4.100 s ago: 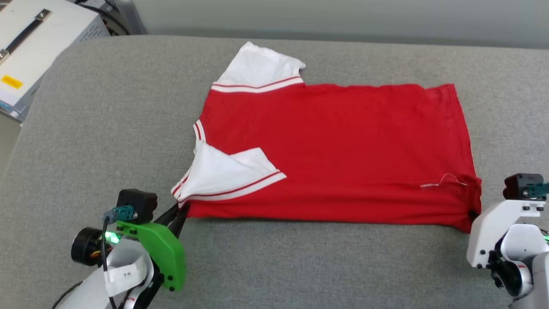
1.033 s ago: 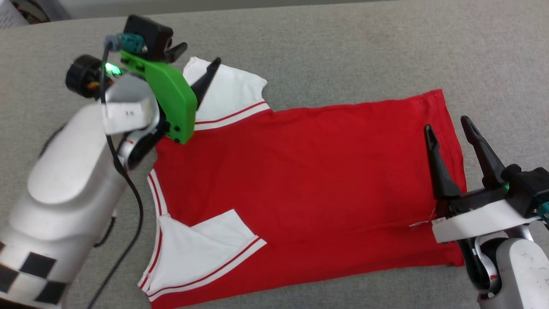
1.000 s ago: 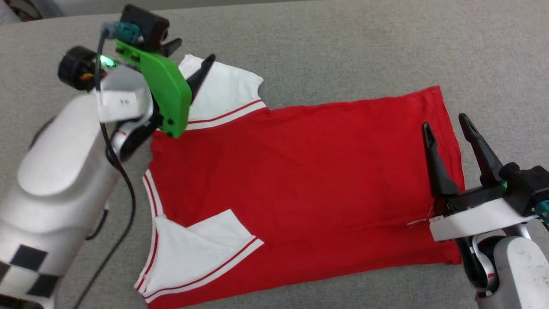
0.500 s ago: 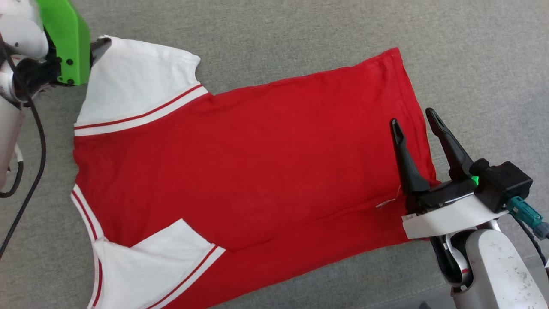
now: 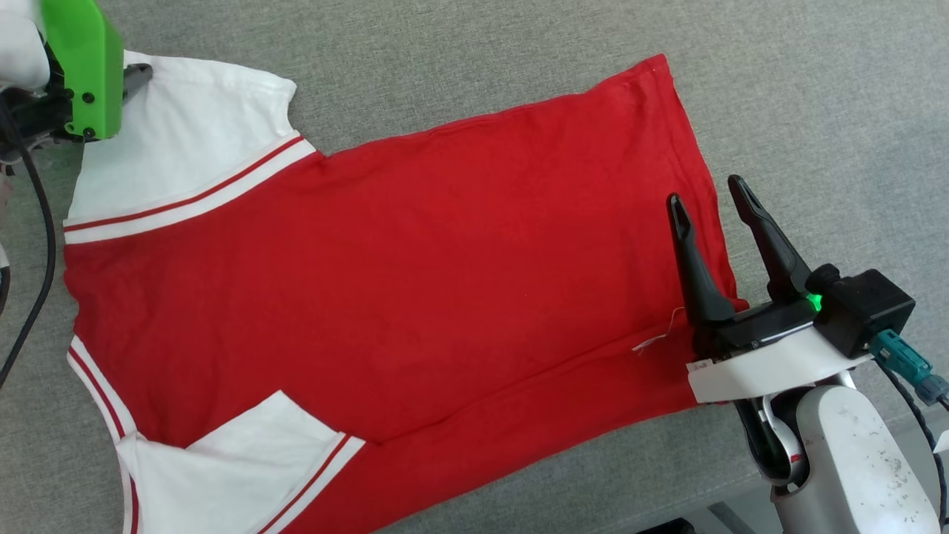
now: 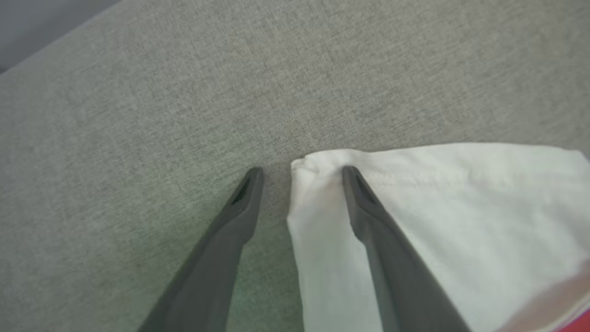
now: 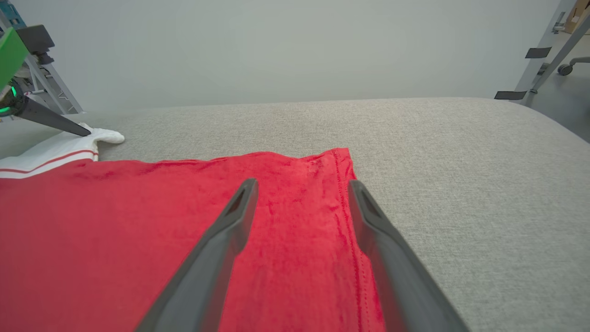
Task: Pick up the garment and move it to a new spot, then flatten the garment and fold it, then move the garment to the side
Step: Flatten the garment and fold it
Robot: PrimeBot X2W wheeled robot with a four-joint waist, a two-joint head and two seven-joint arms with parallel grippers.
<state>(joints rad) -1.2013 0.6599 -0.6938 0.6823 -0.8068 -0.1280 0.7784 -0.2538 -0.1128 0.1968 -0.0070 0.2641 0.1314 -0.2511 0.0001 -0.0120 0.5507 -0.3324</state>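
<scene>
Left wrist view: the left gripper is spread wide and grips nothing. One tapered dark finger lies over the stitched corner of the white sleeve, and the other lies over the bare bench, a grey, coarsely woven pad. The garment, smooth red knit with red-and-white striped trim, lies flat across the middle of the bench, its nearer sleeve folded onto the body. Toward the bench's right side, the right gripper hangs over the double-stitched hem, its fingers parted and empty.
</scene>
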